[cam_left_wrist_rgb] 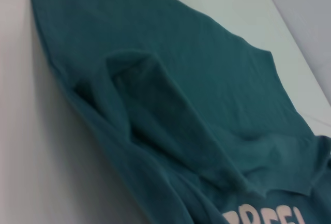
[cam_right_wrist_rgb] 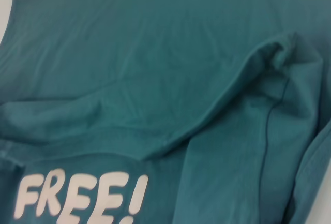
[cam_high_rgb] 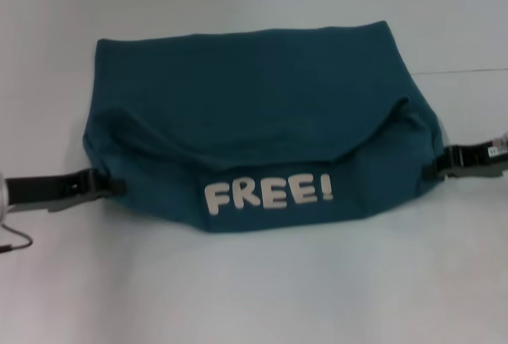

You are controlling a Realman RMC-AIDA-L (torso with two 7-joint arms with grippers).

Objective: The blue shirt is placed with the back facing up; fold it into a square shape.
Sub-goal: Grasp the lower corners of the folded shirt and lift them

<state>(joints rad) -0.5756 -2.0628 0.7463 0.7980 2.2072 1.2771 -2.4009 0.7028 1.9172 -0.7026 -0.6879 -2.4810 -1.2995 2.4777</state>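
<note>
Left gripper (cam_high_rgb: 111, 186) and right gripper (cam_high_rgb: 435, 166) each meet a side edge of the blue shirt (cam_high_rgb: 262, 121); finger spacing cannot be determined. The shirt lies partly folded, lettering upward, on the white table (cam_high_rgb: 254, 288).

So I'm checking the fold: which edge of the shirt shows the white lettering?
The near edge of the blue shirt, where "FREE!" sits; the far edge is plain.
</note>
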